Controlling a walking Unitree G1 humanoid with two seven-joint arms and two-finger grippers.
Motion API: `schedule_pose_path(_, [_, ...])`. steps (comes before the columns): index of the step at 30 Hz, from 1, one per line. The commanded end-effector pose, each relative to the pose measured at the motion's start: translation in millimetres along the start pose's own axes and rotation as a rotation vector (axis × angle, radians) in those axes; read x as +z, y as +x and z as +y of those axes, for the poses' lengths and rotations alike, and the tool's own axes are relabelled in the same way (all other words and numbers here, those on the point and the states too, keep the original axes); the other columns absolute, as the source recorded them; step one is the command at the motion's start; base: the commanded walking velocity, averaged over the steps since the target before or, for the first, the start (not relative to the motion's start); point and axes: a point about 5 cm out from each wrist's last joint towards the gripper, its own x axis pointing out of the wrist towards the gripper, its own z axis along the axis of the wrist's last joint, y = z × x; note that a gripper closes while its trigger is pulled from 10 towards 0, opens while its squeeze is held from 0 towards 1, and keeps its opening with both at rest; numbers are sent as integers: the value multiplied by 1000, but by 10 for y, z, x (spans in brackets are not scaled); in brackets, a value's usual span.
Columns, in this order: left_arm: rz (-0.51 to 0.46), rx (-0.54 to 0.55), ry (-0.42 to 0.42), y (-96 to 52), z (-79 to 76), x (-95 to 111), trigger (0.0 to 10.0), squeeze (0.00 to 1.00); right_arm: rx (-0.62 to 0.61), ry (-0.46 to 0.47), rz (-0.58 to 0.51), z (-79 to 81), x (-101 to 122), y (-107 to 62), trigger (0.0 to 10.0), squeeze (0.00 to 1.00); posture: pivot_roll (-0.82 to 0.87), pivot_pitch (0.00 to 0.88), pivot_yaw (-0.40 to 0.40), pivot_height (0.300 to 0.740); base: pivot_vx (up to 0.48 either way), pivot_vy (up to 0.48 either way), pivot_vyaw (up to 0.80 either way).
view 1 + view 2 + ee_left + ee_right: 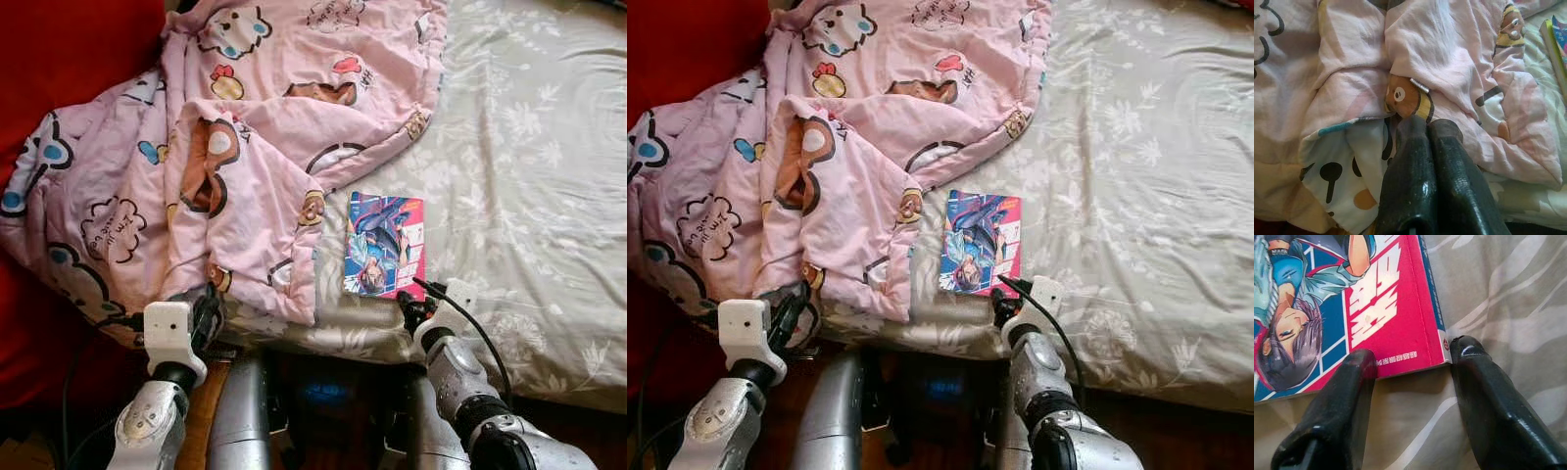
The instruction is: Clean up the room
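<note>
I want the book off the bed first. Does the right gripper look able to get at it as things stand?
Probably yes. The right gripper sits at the near edge of the book, jaws open around its corner. The book lies flat on the sheet, clear of the pink blanket.

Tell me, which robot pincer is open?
The right pincer is open, its two fingers spread at the near edge of the book. The left pincer is shut, held above the pink blanket.
</note>
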Motion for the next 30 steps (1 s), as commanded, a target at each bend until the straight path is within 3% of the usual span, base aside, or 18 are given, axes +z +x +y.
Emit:
schedule_pose_path(1, [35,2,7,-70,17,-57,10000,0,-2,75,141,-35,-376,-104,10000,0,169,394,31,615,0,0,0])
schedule_pose_path(7, [40,5,7,-90,13,-64,10000,0,-13,200,135,-68,-413,-126,10000,0,175,398,31,615,0,0,0])
schedule_pose_path(8, [43,6,7,-97,14,-63,10000,0,-11,275,117,-79,-406,-129,10000,0,178,400,32,615,0,0,0])
schedule_pose_path(10, [46,8,9,-109,17,-62,10000,0,-3,338,102,-86,-407,-134,10000,0,182,402,33,615,0,0,0])
schedule_pose_path(21, [60,12,19,-138,21,-78,10000,0,45,434,35,-40,-324,-107,10000,0,188,407,34,615,0,0,0])
schedule_pose_path(22, [61,11,20,-139,18,-77,10000,0,45,438,29,-41,-310,-103,3765,0,188,407,34,615,0,0,0])
schedule_pose_path(23, [61,11,21,-140,16,-77,10000,0,46,441,26,-42,-302,-101,3765,0,188,407,34,615,0,0,0])
schedule_pose_path(24, [63,10,21,-143,11,-79,10000,0,50,442,23,-41,-291,-98,0,0,188,407,34,615,0,0,0])
schedule_pose_path(30, [66,10,21,-143,8,-92,10000,0,56,432,21,-45,-289,-100,0,0,184,404,32,615,0,0,0])
